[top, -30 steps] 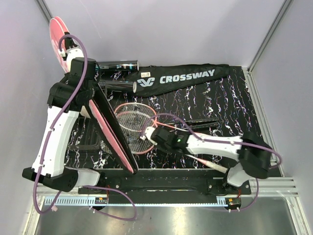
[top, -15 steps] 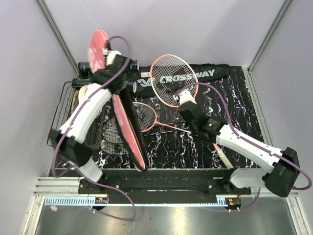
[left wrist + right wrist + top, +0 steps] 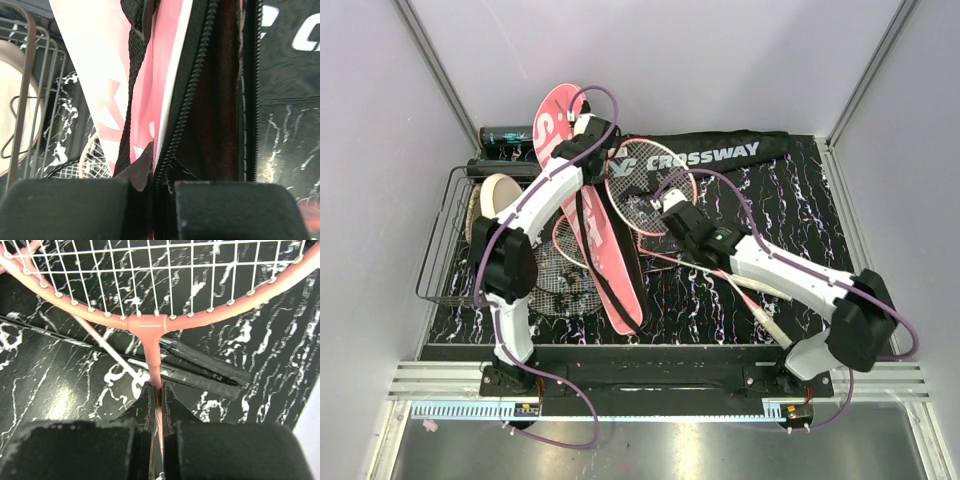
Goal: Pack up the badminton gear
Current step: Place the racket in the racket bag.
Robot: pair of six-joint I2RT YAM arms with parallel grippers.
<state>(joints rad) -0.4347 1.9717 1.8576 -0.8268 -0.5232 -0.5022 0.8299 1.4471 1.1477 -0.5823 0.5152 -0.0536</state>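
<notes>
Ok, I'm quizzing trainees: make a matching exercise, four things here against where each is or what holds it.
1 pink zipped racket case
2 pink-framed strung racket
3 cream round disc
4 black fabric CROSSWAY bag

A in the black wire basket
B shaft pinched by the right gripper
C flat on the table's far side
D edge pinched by the left gripper

Pairs: 1-D, 2-B, 3-A, 4-C
</notes>
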